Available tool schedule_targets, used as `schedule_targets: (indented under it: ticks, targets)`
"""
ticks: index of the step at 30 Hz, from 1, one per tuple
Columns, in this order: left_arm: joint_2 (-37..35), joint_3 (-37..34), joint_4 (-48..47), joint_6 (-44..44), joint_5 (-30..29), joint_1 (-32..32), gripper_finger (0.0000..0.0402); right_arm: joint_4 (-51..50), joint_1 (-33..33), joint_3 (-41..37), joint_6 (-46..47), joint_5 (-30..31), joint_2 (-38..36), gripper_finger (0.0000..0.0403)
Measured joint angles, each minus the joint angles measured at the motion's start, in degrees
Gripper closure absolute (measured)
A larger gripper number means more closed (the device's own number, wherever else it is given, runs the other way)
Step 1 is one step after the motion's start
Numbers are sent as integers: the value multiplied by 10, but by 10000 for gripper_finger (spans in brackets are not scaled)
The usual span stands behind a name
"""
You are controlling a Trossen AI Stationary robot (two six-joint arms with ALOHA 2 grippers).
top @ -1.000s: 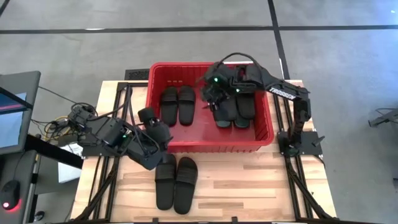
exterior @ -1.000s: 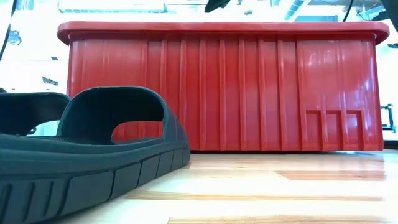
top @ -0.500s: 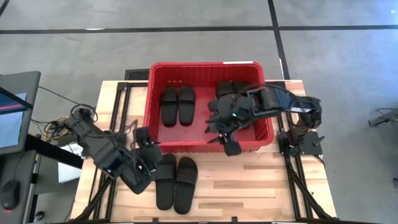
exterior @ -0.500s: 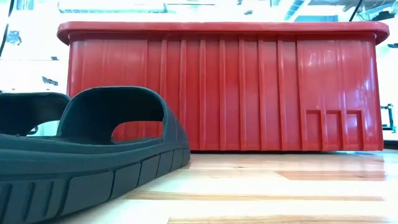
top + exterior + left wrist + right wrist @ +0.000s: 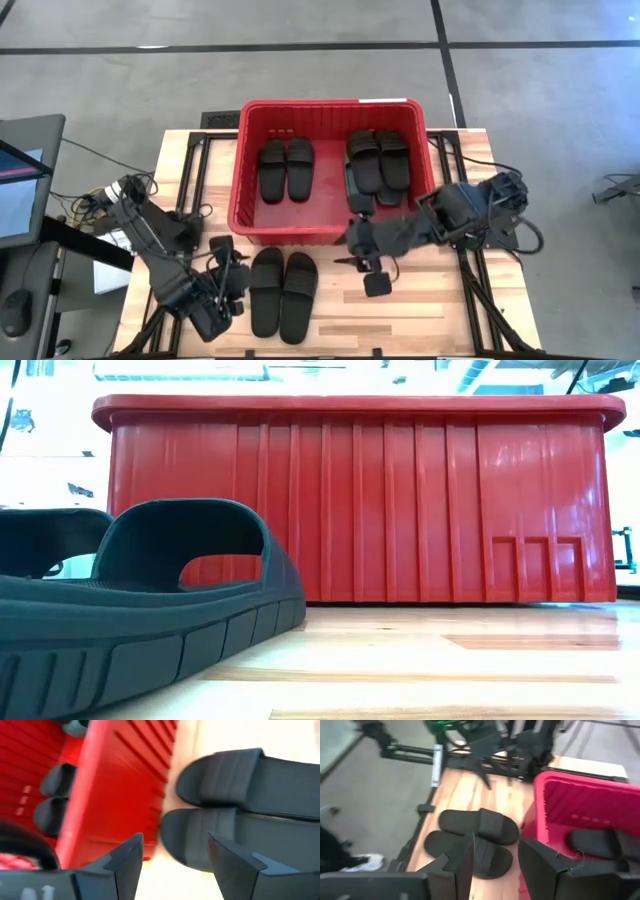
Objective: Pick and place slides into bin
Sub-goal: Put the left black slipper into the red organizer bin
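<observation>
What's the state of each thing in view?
Bin: upright, open, holds two pairs plus a teal pair.
Left pair in bin: flat, straps up.
Right pair in bin: flat, stacked on others.
Table pair: flat, ungripped.
Left claw: open, empty.
Right claw: open, empty.

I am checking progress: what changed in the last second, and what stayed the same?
The right gripper left the bin and came out over the table in front of it, carrying nothing. The left gripper drew back beside the black pair on the table. The slides in the bin did not move.
</observation>
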Motion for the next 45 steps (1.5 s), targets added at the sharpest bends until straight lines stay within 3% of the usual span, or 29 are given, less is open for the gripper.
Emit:
schedule_targets:
  ticks: [13,21,27,32,38,45]
  targets:
    - [0,-128,231,35,61,-28,195,-6,119,-118,178,237,1,269]
    - [1,-158,272,38,25,-22,195,-92,173,-181,326,382,1,271]
    - [2,-187,318,80,43,-14,195,-215,213,-212,514,421,1,269]
    - [4,-198,359,116,26,-8,195,-255,243,-237,608,460,1,269]
    - [47,-202,383,170,51,-3,195,-254,252,-247,619,468,0,271]
    - [93,-202,367,147,40,-2,195,-254,249,-247,619,468,0,275]
